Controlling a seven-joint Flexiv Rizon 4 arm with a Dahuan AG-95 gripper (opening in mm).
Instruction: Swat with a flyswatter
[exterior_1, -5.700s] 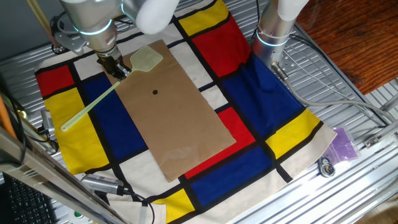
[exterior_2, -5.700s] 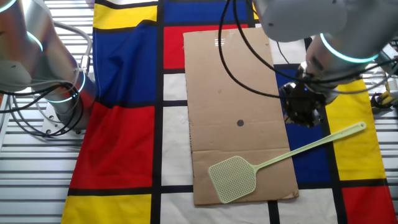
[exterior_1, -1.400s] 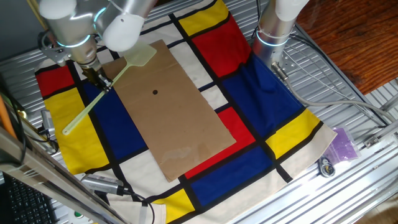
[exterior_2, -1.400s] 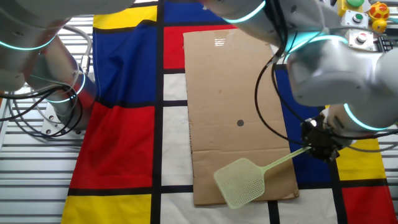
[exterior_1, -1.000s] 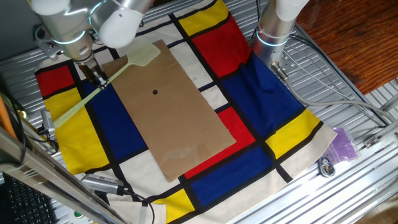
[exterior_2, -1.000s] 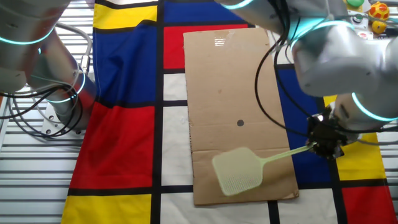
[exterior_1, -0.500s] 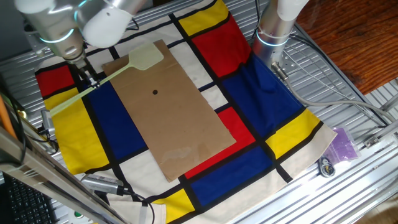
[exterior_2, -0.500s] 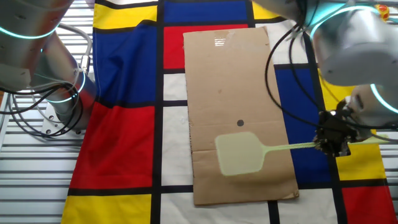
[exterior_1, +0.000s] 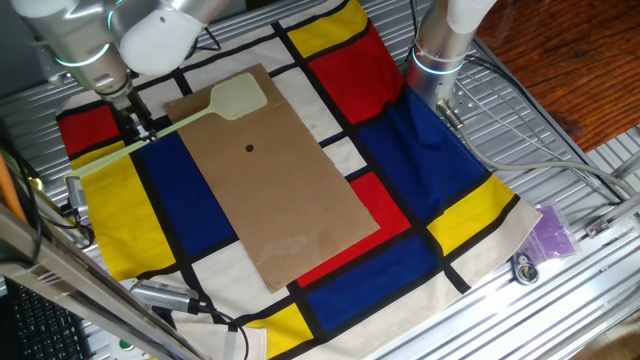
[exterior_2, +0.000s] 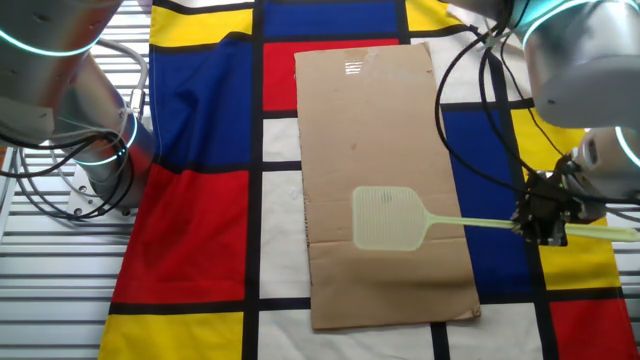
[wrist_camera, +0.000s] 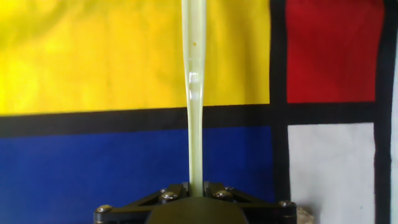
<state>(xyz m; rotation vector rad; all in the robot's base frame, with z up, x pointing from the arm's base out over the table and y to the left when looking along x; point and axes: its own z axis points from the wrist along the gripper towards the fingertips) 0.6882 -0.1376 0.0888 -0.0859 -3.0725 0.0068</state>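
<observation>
The pale yellow-green flyswatter (exterior_1: 236, 97) is lifted off the table. Its mesh head (exterior_2: 387, 217) hovers flat above the brown cardboard sheet (exterior_2: 380, 130), near the sheet's end and close to a small dark dot (exterior_1: 249, 149). My gripper (exterior_1: 133, 124) is shut on the thin handle (wrist_camera: 196, 87) about midway along it, over the blue and yellow cloth squares. In the other fixed view my gripper (exterior_2: 541, 222) is well to the right of the sheet. In the hand view the handle runs straight up from between the jaws.
A checked red, blue, yellow and white cloth (exterior_1: 430, 190) covers the table. A second arm's base (exterior_1: 440, 55) stands at the far side; it also shows in the other fixed view (exterior_2: 100, 160). A purple object (exterior_1: 553, 232) lies off the cloth.
The arm has swung the flyswatter round and raised it. The head has moved from the sheet's end towards the dark dot, and the handle now lies level across the cloth.
</observation>
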